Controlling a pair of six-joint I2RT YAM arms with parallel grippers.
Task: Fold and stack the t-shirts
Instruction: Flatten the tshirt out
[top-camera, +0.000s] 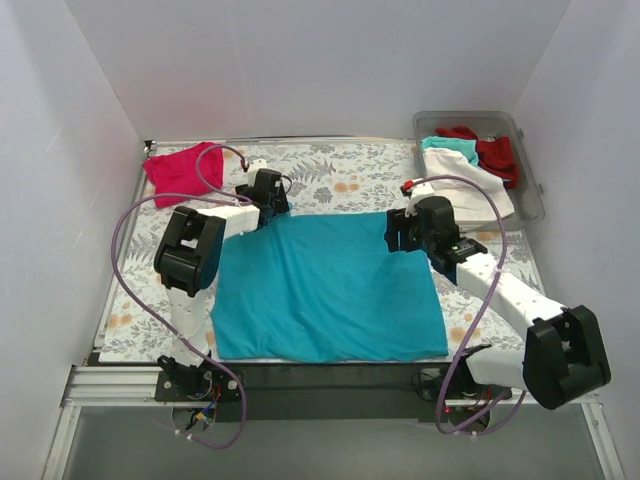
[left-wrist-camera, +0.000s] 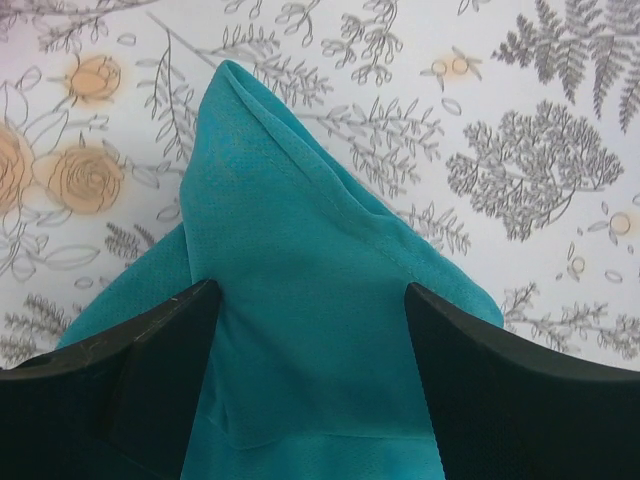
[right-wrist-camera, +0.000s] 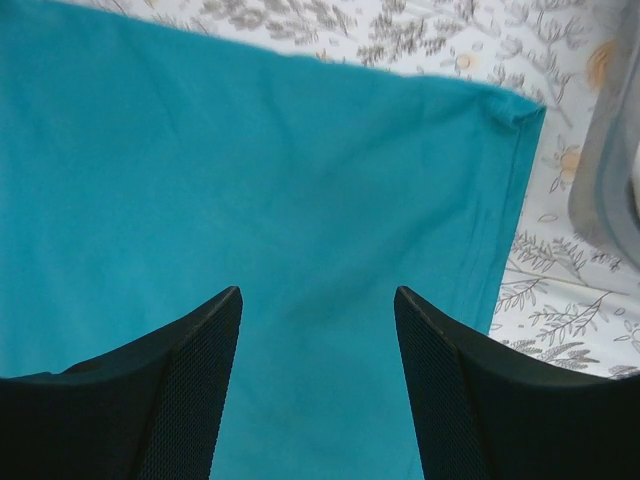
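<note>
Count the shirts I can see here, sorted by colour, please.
Teal: 2, the spread teal shirt and the bundled teal shirt in the bin
Magenta: 1, the magenta shirt
White: 1, the white shirt
Red: 1, the red shirt
Total: 5 showing

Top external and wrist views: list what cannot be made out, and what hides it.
- Top external: how many shirts lie in the clear bin; they overlap in a heap.
- Top external: left gripper fingertips, hidden beneath its own wrist.
- Right wrist: the bin, blurred, cut off by the right edge.
- Left wrist: most of the teal t-shirt, beyond the frame.
</note>
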